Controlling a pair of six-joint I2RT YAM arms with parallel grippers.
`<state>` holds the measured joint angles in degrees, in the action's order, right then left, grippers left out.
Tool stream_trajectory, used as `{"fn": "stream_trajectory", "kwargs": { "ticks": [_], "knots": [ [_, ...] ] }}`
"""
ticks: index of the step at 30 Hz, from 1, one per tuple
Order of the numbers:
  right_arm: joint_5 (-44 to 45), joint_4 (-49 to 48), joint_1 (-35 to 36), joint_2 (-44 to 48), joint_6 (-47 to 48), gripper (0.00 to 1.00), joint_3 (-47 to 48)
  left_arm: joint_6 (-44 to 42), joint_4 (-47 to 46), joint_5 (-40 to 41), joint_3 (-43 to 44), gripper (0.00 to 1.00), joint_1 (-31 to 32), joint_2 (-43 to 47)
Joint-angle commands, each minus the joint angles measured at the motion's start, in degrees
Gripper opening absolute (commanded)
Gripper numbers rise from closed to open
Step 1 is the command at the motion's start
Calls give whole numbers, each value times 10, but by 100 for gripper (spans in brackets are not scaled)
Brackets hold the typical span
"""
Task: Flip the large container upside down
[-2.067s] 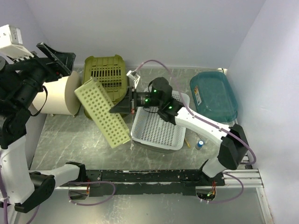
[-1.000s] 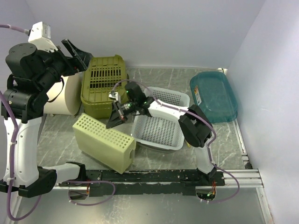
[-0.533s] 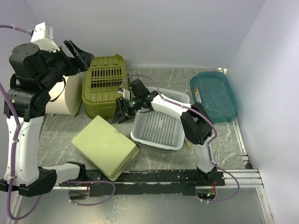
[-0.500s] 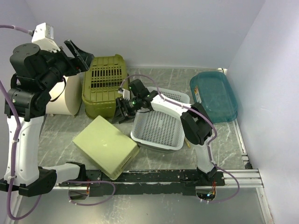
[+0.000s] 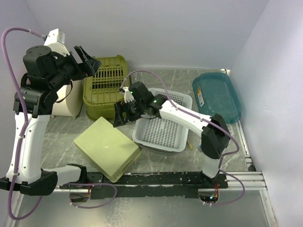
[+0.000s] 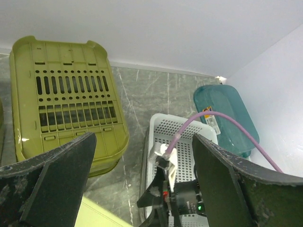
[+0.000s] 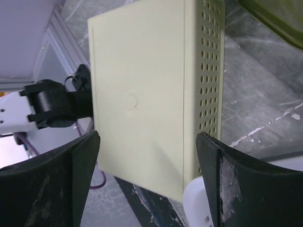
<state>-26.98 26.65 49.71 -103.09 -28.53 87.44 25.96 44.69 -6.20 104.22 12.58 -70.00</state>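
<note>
One large pale-yellow perforated container [image 5: 106, 149] lies at the near left of the table [image 5: 61, 132], solid base up, with the hole-pattern side wall in the right wrist view. We see the right gripper [image 5: 119, 117] just beyond its far corner, jaws spread wide and holding nothing. Beside it sits a white mesh basket [image 5: 158, 142]. Farther back are an olive slotted crate [image 5: 104, 80] and a teal tray [image 5: 218, 97]. The left gripper [image 5: 87, 64] is raised at rear left, jaws wide and empty.

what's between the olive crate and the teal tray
The white perforated basket sits between the olive crate and the teal tray, with the right arm stretched over it; the top view shows this.
</note>
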Motion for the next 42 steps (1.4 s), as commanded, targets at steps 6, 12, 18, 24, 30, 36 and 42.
{"fn": "stream_trajectory", "kwargs": {
  "ticks": [6,12,18,24,30,36,42],
  "knots": [
    [1,-21,49,-173,58,90,94,-4,-18,-21,-6,93,0,11],
    [-118,27,117,-317,106,91,303,-11,1,-11,5,93,0,15],
    [-43,15,144,-316,96,91,367,-19,6,-4,9,93,0,15],
    [101,-135,85,-56,48,96,68,-18,-5,-14,-8,93,0,18],
    [109,-111,72,40,85,96,-101,-18,-15,-24,-24,93,0,15],
    [128,-82,104,91,96,96,-198,-13,-20,-30,-27,93,0,14],
    [104,-106,121,94,73,96,-240,-7,-24,-38,-35,93,0,12]
  ]
}}
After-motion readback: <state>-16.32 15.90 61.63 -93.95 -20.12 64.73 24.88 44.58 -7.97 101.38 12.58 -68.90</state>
